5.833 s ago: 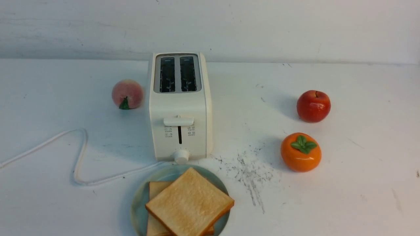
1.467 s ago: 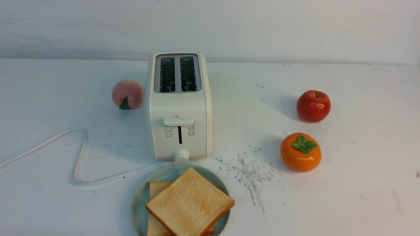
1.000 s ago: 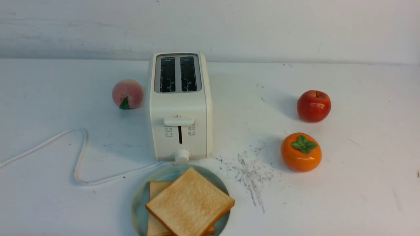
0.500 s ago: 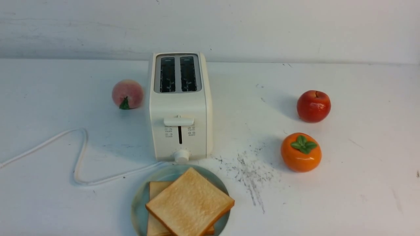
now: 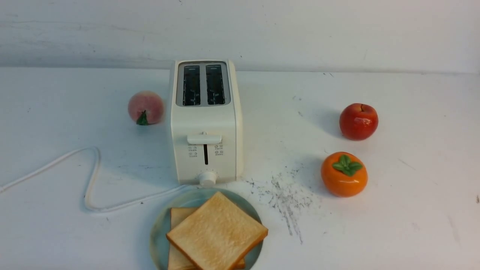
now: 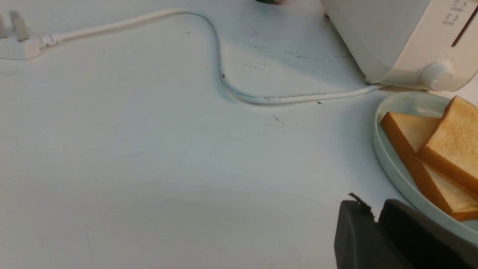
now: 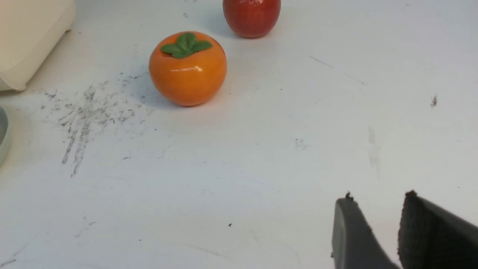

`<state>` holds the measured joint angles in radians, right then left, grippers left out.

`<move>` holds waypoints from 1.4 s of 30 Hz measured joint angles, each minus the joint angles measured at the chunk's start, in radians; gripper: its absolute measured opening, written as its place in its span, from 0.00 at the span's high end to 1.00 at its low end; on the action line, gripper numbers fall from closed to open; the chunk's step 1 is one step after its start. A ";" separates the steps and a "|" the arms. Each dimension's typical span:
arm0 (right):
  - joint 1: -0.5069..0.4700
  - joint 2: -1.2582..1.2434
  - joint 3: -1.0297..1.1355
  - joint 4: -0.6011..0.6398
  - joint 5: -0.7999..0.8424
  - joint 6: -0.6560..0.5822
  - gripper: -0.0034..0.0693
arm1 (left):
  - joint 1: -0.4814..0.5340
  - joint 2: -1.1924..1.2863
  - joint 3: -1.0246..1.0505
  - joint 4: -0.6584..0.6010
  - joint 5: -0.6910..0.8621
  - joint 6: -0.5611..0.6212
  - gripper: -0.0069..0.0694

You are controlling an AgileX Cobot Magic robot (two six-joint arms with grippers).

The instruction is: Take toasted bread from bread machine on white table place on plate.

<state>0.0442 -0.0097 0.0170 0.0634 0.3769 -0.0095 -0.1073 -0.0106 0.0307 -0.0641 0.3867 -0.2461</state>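
Already, both thick golden-tan toast slices (image 5: 216,232) are stacked on the pale blue-green plate (image 5: 159,228); the cream two-slot toaster (image 5: 205,123) is emptied. Nothing is seen shifted lately. Left gripper (image 6: 375,216) seemingly almost closed, right gripper (image 7: 377,213) parted, both unladen.

Item count on the white table (image 5: 393,225):
- bread machine (image 5: 205,123): one, with two slots
- toasted bread (image 5: 216,234): two slices (both on the plate, overlapping)
- plate (image 5: 159,236): one, at the near edge
- peach (image 5: 145,107): one
- apple (image 5: 358,121): one
- persimmon (image 5: 344,174): one
- cord (image 5: 90,176): one, ending in one plug (image 6: 16,41)
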 joint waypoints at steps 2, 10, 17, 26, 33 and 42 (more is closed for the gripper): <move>0.000 0.000 0.000 0.000 0.000 0.000 0.67 | 0.000 0.000 0.000 0.000 0.000 0.000 0.79; 0.000 0.000 0.000 0.000 0.000 0.000 0.66 | 0.000 0.000 0.000 0.000 0.000 0.000 0.79; 0.000 0.000 0.000 0.000 0.000 0.000 0.65 | 0.000 0.000 0.000 0.000 0.000 0.000 0.79; 0.000 0.000 0.000 0.000 0.000 0.000 0.64 | 0.000 0.000 0.000 0.000 0.000 0.000 0.79; 0.000 0.000 0.000 0.000 0.000 0.000 0.64 | 0.000 0.000 0.000 0.000 0.000 0.000 0.78; 0.000 0.000 0.000 0.000 0.000 0.000 0.63 | 0.000 0.000 0.000 0.000 0.000 0.000 0.77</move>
<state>0.0442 -0.0097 0.0170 0.0634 0.3769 -0.0095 -0.1073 -0.0106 0.0307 -0.0641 0.3867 -0.2461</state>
